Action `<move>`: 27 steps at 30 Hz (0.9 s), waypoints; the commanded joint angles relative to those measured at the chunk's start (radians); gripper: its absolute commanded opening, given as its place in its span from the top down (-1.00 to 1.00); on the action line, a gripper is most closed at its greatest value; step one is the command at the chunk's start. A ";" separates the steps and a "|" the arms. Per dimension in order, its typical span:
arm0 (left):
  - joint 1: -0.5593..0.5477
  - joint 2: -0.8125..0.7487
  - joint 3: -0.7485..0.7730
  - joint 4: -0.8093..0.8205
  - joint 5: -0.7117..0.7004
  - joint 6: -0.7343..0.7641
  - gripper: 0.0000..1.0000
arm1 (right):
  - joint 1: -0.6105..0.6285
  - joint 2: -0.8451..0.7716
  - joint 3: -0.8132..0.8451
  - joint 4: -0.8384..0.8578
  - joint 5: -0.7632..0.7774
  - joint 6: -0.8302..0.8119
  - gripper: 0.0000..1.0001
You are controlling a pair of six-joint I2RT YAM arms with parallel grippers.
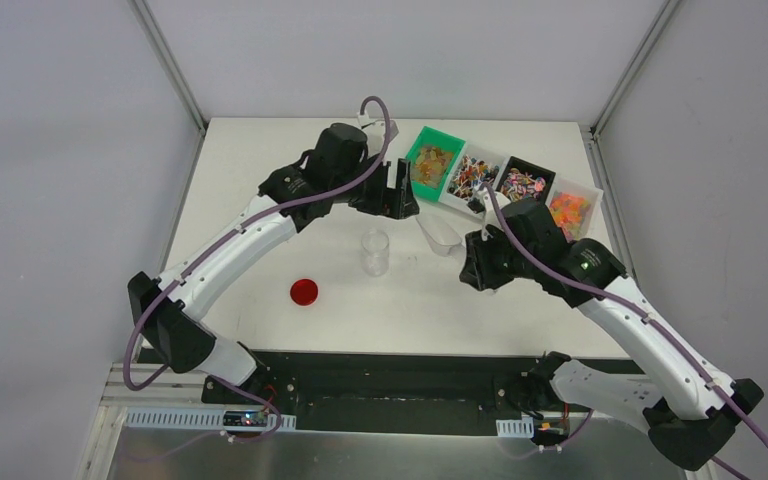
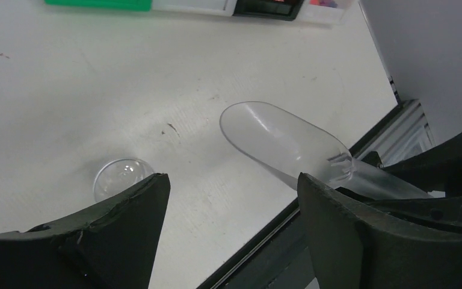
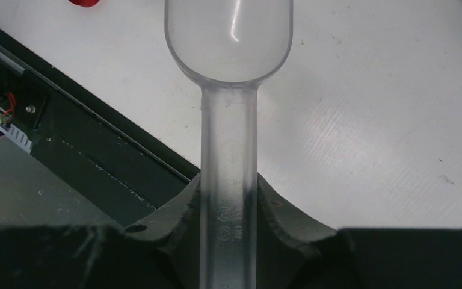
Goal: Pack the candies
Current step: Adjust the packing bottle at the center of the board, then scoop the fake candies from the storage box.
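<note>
Table (image 1: pixel 260 200): all the work sits from left of centre to the far right, inside reach of both arms.

Bin row (image 1: pixel 505 180): four open trays side by side along the far right, tops up so you can dip in from above. The candies (image 1: pixel 522 184) are all in there, sorted by kind, from amber ones in the green bin (image 1: pixel 432 160) to orange ones in the end bin (image 1: pixel 570 210).

Scoop (image 3: pixel 228 36): your right gripper (image 3: pixel 228 192) is clenched on the handle, well back from the bowl. That keeps the bowl open side up and clear of the fingers. The bowl is empty and sits between the jar and the bins.

Left gripper (image 2: pixel 234 198): jaws spread, nothing between them, just beside the near side of the green bin. My read is that it's your free hand for steadying the jar or fetching the lid.

Jar (image 1: pixel 376 252): upright, mouth open, mid-table, near the scoop for a short tip-in. It looks empty, though clear plastic seen from above is hard to read.

Red lid (image 1: pixel 304 292): flat on the table, left of the jar, out of the pouring path.
</note>
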 commanded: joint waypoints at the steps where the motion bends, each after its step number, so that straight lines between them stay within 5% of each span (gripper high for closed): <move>1: -0.005 0.018 0.013 0.058 0.160 -0.031 -0.57 | -0.004 -0.035 0.057 0.110 -0.093 -0.051 1.00; 6: -0.006 0.043 -0.017 0.088 0.203 -0.041 -0.51 | -0.003 -0.069 0.061 0.166 -0.082 -0.050 1.00; 20: -0.006 0.038 -0.126 0.113 0.212 -0.045 0.16 | -0.004 -0.151 0.027 0.275 -0.006 -0.023 0.88; 27: -0.006 0.034 -0.151 0.116 0.212 -0.050 0.32 | -0.004 -0.155 0.024 0.287 -0.036 -0.027 0.83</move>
